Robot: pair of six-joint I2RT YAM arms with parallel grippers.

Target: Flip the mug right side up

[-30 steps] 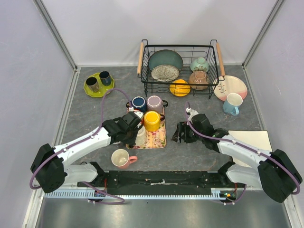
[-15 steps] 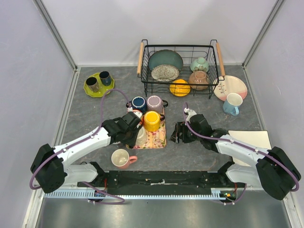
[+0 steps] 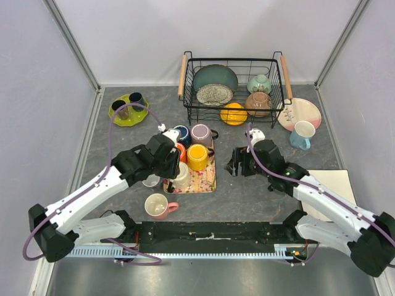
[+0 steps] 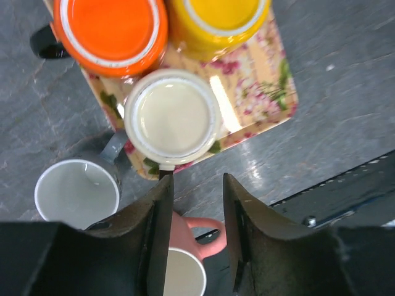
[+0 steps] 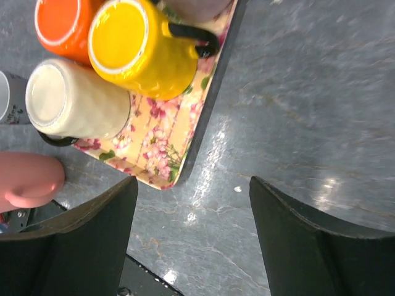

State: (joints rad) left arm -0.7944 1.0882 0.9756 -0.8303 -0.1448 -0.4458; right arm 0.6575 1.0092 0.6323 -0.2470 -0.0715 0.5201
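The cream mug (image 4: 171,117) stands base up on the near-left corner of the flowered tray (image 4: 259,92), toward the worktop's (image 4: 345,80) near edge. The left claw (image 4: 196,185) hangs above it, narrowly parted and empty. 1 grey mug (image 4: 77,192) stands upright just beside the tray. The right claw (image 5: 192,185) gapes wide, empty.

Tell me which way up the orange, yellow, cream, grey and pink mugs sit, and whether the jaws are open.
Orange ceramic mug: upside down
Yellow ceramic mug: upside down
Cream ceramic mug: upside down
Grey ceramic mug: upright
Pink ceramic mug: upright
Left gripper: jaws open
Right gripper: jaws open
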